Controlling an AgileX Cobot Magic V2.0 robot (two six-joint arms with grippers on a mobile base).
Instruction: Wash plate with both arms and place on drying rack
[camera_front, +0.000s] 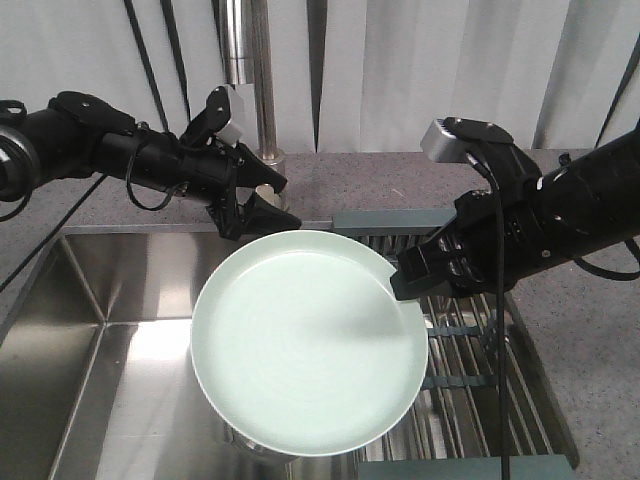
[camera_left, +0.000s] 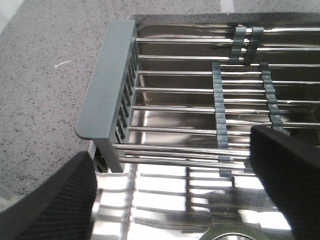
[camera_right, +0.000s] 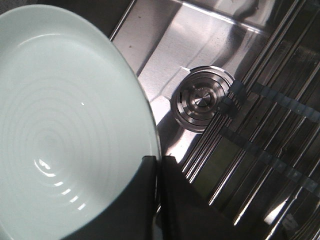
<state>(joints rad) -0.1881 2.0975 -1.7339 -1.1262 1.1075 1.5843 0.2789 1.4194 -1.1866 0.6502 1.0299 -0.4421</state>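
The pale mint-green plate (camera_front: 310, 345) hangs tilted over the sink, face up toward the camera. My right gripper (camera_front: 402, 280) is shut on its right rim; in the right wrist view the plate (camera_right: 65, 125) fills the left side and the gripper (camera_right: 159, 167) pinches its edge. My left gripper (camera_front: 274, 197) stands open just behind the plate's far-left rim and holds nothing. In the left wrist view its gripper (camera_left: 170, 195) shows two spread fingers (camera_left: 55, 200) over the drying rack (camera_left: 107, 85). The drying rack (camera_front: 470, 345) spans the sink's right end, below the right arm.
A steel sink basin (camera_front: 90, 360) lies below and left of the plate, with a round steel drain (camera_right: 202, 97) in its floor. A tall faucet (camera_front: 250, 70) rises behind the left arm. Speckled countertop (camera_front: 590, 330) surrounds the sink.
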